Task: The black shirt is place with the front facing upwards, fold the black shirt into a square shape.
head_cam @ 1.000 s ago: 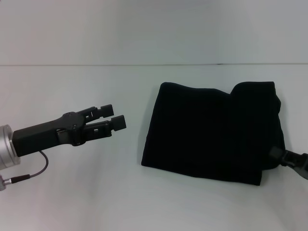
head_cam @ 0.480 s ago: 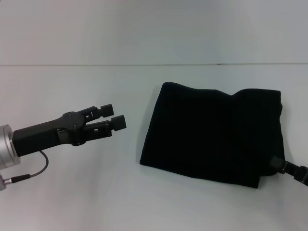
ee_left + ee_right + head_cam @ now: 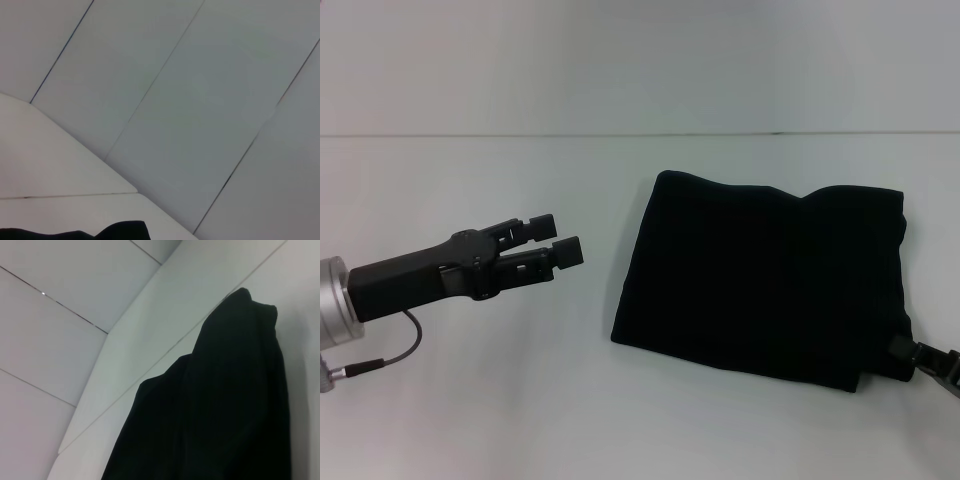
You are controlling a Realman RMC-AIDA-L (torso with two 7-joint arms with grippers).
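I judged the fold nearly done: black shirt (image 3: 760, 280) lay as a rough square on the worktop (image 3: 520, 400), well apart from left gripper (image 3: 558, 240), jaws released. Right gripper (image 3: 932, 360) sat at its near corner; jaws' state — couldn't tell. Next: prob. tidy edges.

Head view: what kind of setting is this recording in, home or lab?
Most likely a lab or test cell: a bare white table, plain pale panelled walls, and nothing on the table but the folded black shirt, between the left gripper and right gripper.
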